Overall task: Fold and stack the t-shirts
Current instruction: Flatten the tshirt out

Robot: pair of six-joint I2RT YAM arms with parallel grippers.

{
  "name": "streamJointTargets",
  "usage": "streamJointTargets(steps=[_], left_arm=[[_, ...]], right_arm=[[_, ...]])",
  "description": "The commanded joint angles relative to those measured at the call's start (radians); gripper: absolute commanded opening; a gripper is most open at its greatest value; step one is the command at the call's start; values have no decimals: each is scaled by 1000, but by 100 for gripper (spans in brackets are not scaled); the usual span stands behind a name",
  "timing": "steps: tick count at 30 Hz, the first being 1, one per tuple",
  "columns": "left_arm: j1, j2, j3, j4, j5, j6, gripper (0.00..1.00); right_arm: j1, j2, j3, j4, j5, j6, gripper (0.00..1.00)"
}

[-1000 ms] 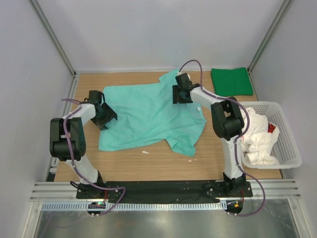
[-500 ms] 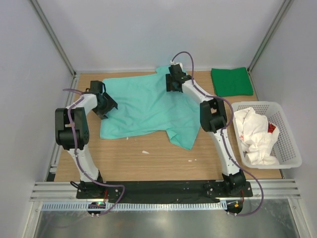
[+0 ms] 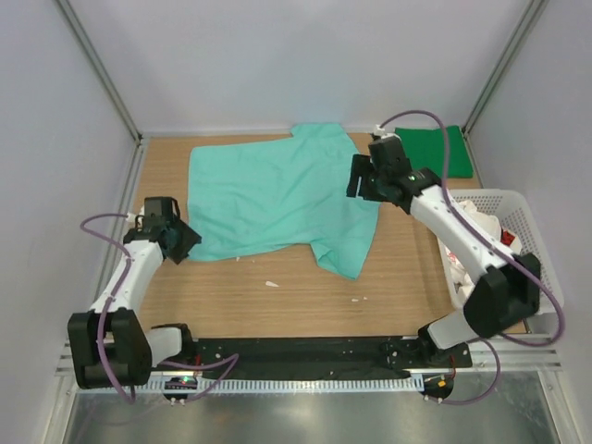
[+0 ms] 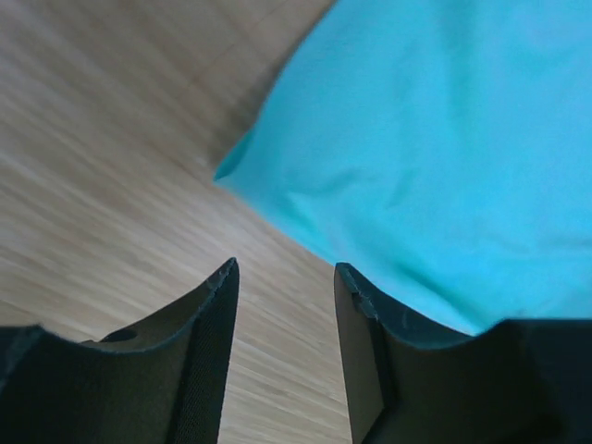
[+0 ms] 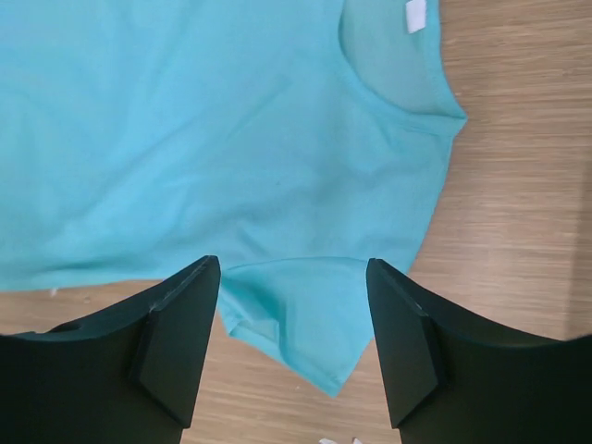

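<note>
While left hand (image 4: 282, 270) and right hand (image 5: 293, 265) gape empty, mint-teal t-shirt (image 3: 268, 194) lies flat, long axis left-right, collar (image 5: 390, 100) toward right.

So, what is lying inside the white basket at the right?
Crumpled white fabric, partly hidden by the right arm, with a small red and dark patch beside it. The basket floor beneath is covered.

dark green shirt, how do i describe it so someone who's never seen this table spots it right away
Start at the wooden table and go to its far right corner, just beyond the white lattice basket. The dark green shirt lies there as a neat folded rectangle. Unlike the mint-teal shirt spread open mid-table and the white cloth crumpled in the basket, it is dark and folded.
</note>
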Motion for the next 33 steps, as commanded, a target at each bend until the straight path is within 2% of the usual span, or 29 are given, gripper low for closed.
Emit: streamJointTargets(steps=[1,4,5,7,13,21,25,27,28,33], left_arm=[[102,25,-74,20,96,-28,47],[188,89,-70,56,176,1,38],[202,106,-61,61,179,8,37],[231,152,-51,72,197,33,37],[239,206,-44,92,202,42,40],[242,263,-74,138,193,44,42],[244,301,-88,155,199,38,41],[242,324,-93,161,205,41,37],[244,330,-93,162,205,42,30],[256,335,-105,153,205,64,19]], right_arm=[[5,-145,-179,65,-132,101,70],[5,-214,-293,99,-241,174,57],[4,-248,-377,114,-259,223,49],[5,-282,-503,166,-311,269,47],[-6,-371,-672,217,-338,360,46],[-7,-374,-709,231,-318,385,46],[-9,-371,-738,243,-289,424,51],[-10,-368,-749,257,-286,466,52],[-13,-366,-755,258,-269,480,53],[-42,-343,-803,307,-273,533,54]])
